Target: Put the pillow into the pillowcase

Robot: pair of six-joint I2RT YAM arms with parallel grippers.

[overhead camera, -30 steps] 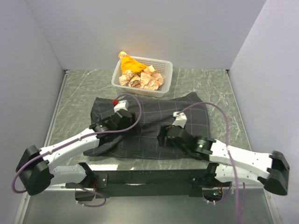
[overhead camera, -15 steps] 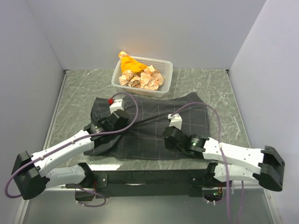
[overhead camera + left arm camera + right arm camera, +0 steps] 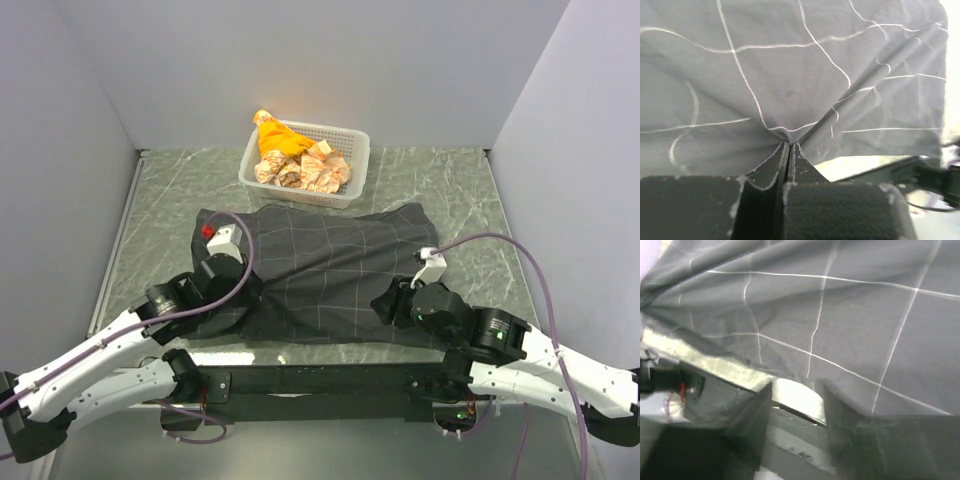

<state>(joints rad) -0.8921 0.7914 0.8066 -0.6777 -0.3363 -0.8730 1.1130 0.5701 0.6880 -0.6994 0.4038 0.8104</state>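
The dark grey checked pillowcase (image 3: 330, 270) lies spread on the marble table. My left gripper (image 3: 243, 292) sits over its left part. In the left wrist view that gripper (image 3: 789, 145) is shut, pinching a puckered fold of the pillowcase (image 3: 790, 75), with creases fanning out from the pinch. My right gripper (image 3: 388, 304) hovers at the cloth's near right edge. In the right wrist view its blurred jaws (image 3: 797, 400) stand apart, with only the table edge between them and the pillowcase (image 3: 850, 310) just beyond. The pillow is out of view.
A white slotted basket (image 3: 356, 172) stands at the back of the table with an orange cloth (image 3: 278, 135) and crumpled wrappers in it. Grey walls close in the left, right and back. The black rail (image 3: 330, 378) carrying the arm bases runs along the near edge.
Both arms have moved apart. The left gripper shut on the pillowcase and pulled a fold of it along. The right gripper's jaws closed, then parted again off the cloth.
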